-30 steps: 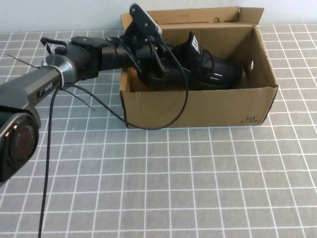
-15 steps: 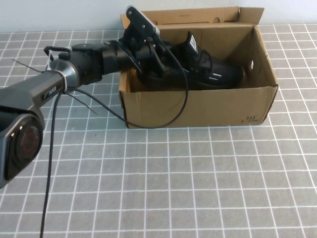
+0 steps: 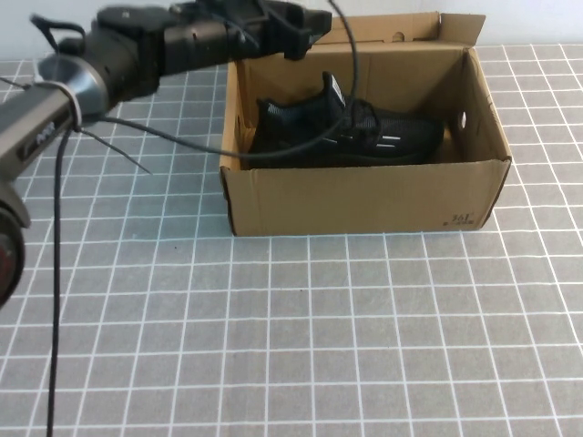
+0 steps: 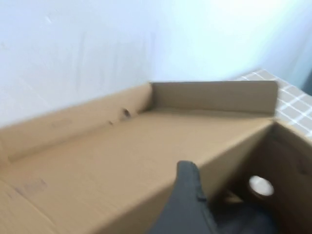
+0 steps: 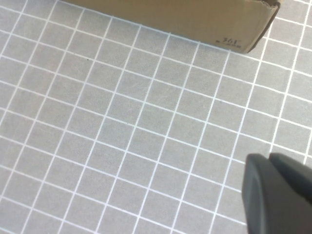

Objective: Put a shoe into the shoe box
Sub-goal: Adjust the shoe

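The black shoe [image 3: 346, 135] lies on its sole inside the brown shoe box [image 3: 364, 196], toe toward the right wall. My left gripper [image 3: 305, 23] hangs above the box's back left corner, clear of the shoe, open and empty. In the left wrist view one dark finger [image 4: 187, 195] shows in front of the box's inner wall [image 4: 97, 161] and a round side hole [image 4: 261, 185]. My right gripper [image 5: 269, 158] is shut and empty above the grid mat, in front of the box [image 5: 195, 19]; it is out of the high view.
The box's back flap [image 3: 383, 27] is folded back toward the pale wall. The left arm's cable [image 3: 137, 137] trails over the box's left edge and down over the mat. The grey grid mat [image 3: 319, 337] lies in front of the box.
The left gripper let go of the shoe and rose up and back out of the box. The shoe settled flat on the box floor.
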Action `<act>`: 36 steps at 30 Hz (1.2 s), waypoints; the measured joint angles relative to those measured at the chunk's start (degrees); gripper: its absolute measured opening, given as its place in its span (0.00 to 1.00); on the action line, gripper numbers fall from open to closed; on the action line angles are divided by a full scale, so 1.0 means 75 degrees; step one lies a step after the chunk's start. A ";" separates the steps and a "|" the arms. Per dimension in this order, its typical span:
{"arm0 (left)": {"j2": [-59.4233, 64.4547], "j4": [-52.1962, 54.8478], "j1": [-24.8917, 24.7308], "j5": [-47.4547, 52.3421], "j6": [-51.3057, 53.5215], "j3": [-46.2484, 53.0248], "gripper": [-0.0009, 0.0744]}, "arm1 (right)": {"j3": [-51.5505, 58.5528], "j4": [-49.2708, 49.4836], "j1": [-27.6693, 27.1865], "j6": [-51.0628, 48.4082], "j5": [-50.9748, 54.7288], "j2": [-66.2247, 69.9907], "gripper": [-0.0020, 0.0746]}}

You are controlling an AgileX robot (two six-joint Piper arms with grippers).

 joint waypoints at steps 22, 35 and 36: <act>-0.0133 0.5315 -0.1053 0.0050 -0.7275 0.0000 0.65 | 0.0000 -0.0267 0.0000 -0.0166 0.0000 0.0000 0.01; 0.0429 0.5381 -0.1053 -0.0749 -0.7302 0.0000 0.65 | 0.0000 -0.0267 0.0000 -0.0166 0.0000 0.0000 0.01; 0.0499 0.5381 -0.1053 -0.0821 -0.7283 0.0000 0.65 | 0.0000 -0.0267 0.0000 -0.0166 0.0000 0.0000 0.01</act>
